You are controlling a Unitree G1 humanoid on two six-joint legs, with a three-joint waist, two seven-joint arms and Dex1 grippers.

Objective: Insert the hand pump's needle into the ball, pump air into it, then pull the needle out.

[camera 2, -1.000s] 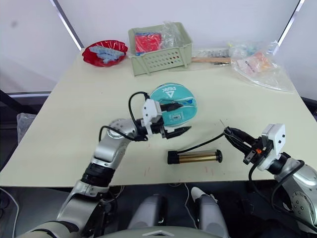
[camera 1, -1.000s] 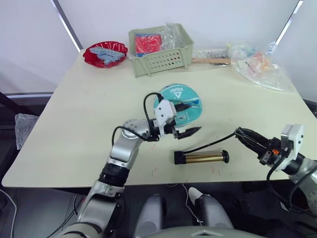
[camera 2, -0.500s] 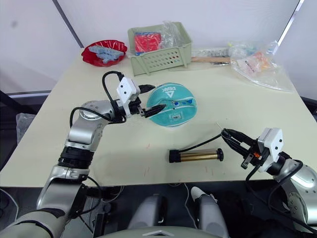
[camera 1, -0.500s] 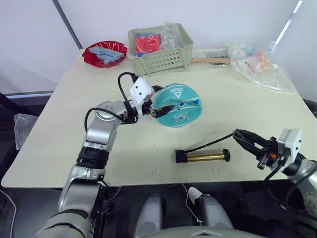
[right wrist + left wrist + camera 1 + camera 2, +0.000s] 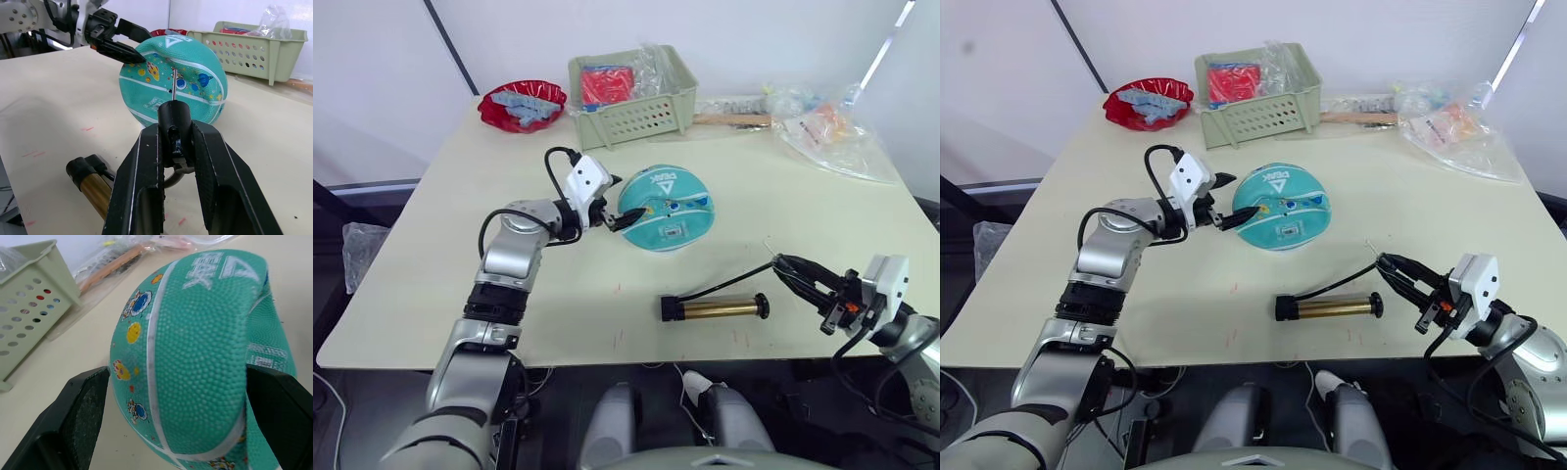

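Left wrist view: the ball [image 5: 195,347] sits between the open left jaws; right wrist view: the right jaws clamp the needle [image 5: 173,83] fitting, well apart from the ball.

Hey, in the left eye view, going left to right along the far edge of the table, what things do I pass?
Red bowl of pale blue pieces → pale green slotted plastic basket → wooden-handled tool wrapped in clear plastic → crumpled clear plastic bag with orange contents.
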